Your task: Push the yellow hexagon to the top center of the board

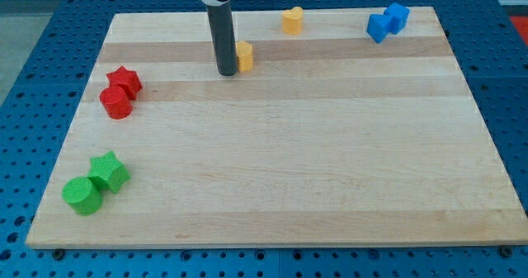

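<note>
A yellow block (245, 55), whose shape I cannot fully make out, sits near the view's top, left of centre. My tip (227, 72) rests on the board right beside it, on its left, touching or nearly touching it. A second yellow block (292, 20), roughly heart-like in shape, lies close to the board's top edge, a little right of the first one. I cannot tell for certain which of the two is the hexagon.
A red star (125, 80) and a red cylinder (116, 103) sit together at the left. A green star (109, 171) and a green cylinder (82, 195) sit at the bottom left. Two blue blocks (388, 22) sit at the top right. The wooden board (330, 162) lies on a blue perforated table.
</note>
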